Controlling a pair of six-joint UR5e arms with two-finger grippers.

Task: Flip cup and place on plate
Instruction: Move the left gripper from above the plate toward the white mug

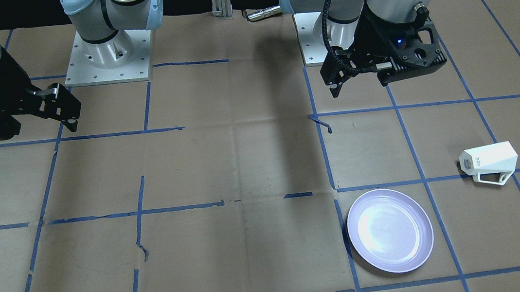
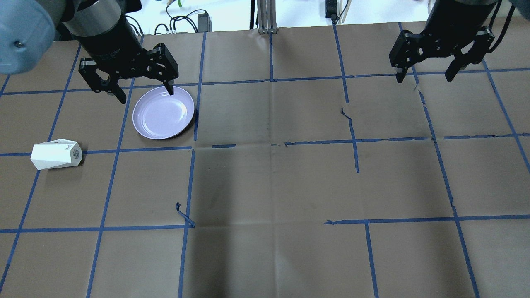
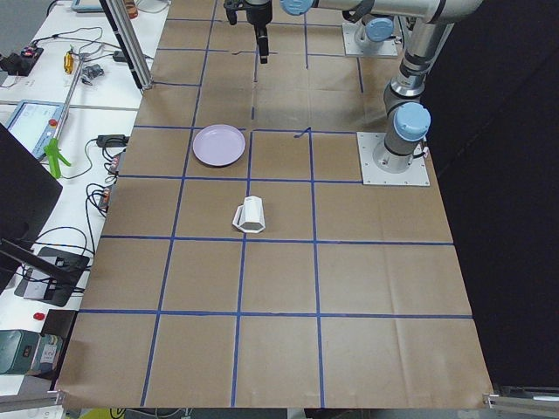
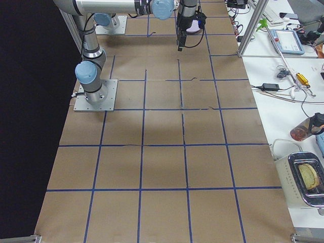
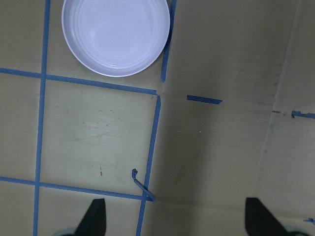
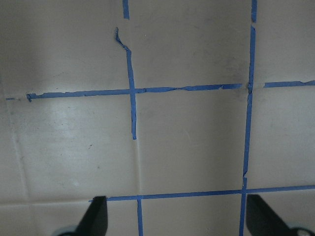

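From the front, the cup point(image 1: 489, 161) lies on its side on the brown paper counter point(image 1: 243, 167). It is white and faceted, with an angular open handle, and sits well apart from the plate point(image 1: 389, 230). The plate is round, glossy and pale lavender with a raised rim, and its shallow bowl shows only glare.

From overhead, blue tape point(image 2: 389, 220) grids the counter. The left claw point(image 2: 145, 94) and right claw point(image 2: 423, 78) both hang spread, pinching nothing.

The left wrist camera shows the plate ahead of two parted dark fingertips point(image 5: 93, 216).
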